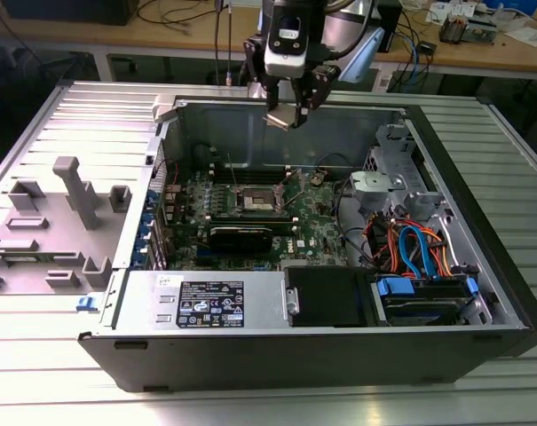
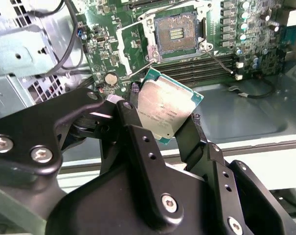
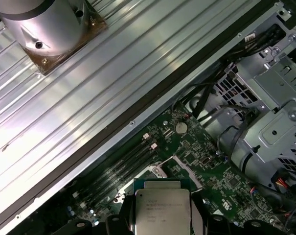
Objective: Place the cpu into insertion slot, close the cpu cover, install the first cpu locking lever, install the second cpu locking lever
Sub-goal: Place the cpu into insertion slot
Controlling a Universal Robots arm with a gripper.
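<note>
The gripper (image 1: 286, 114) is clamped on the cpu (image 2: 165, 105) by two opposite edges, holding it in the air over the open case (image 1: 250, 355). The slot (image 2: 176, 30) lies well below it, nearer the exterior camera, on the motherboard (image 2: 113, 49), its dark centre uncovered.

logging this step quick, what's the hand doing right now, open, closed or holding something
Hand: closed on the cpu, holding it in the air, clear of the empty insertion slot.
</note>
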